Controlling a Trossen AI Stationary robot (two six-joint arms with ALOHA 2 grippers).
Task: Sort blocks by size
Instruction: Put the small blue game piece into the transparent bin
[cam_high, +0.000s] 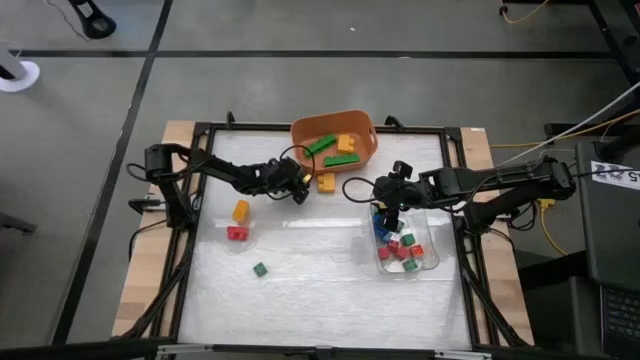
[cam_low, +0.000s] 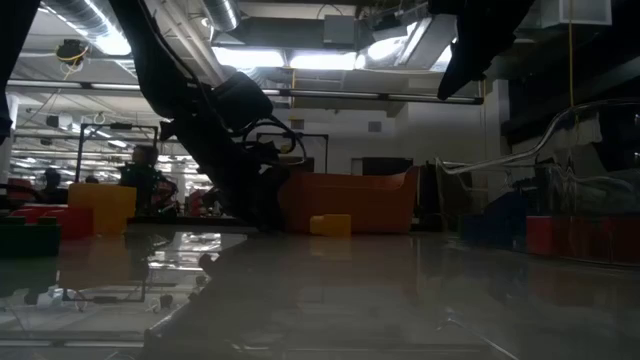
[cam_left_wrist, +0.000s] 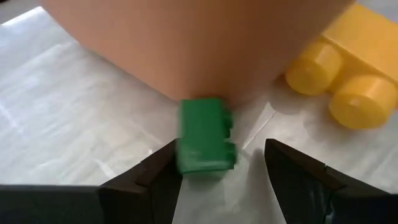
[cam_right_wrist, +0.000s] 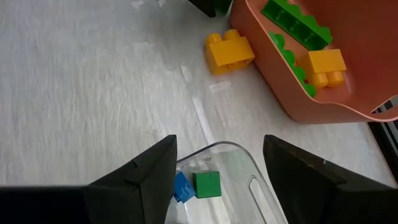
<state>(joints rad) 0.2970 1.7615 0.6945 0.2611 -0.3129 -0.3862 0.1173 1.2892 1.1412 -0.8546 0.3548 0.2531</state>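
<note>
A small green brick (cam_left_wrist: 204, 143) lies on the table at the foot of the orange bin's wall (cam_left_wrist: 205, 43). My left gripper (cam_high: 300, 187) is open, low at the bin's near side, its fingers on either side of that brick (cam_left_wrist: 221, 171). A yellow studded brick (cam_high: 326, 182) lies beside it. A yellow block (cam_high: 240, 210), a red block (cam_high: 237, 233) and a green cube (cam_high: 260, 269) lie at the left. My right gripper (cam_high: 390, 197) is open and empty above the far end of the clear tray (cam_high: 428, 262), over a green cube (cam_right_wrist: 207, 184) and a blue cube (cam_right_wrist: 180, 186). My left gripper has the green brick between its open fingers, which come in low and at a slant toward the bin. The brick's side (cam_left_wrist: 183, 146) lies close against one finger (cam_left_wrist: 163, 171); I cannot tell whether they touch. The brick rests on the table.
The orange bin (cam_high: 362, 128) at the far middle holds long green bricks (cam_high: 322, 145) and yellow bricks (cam_high: 346, 143). The clear tray holds several small red, blue, green and white blocks. The table's near half is bare white board (cam_high: 320, 300).
</note>
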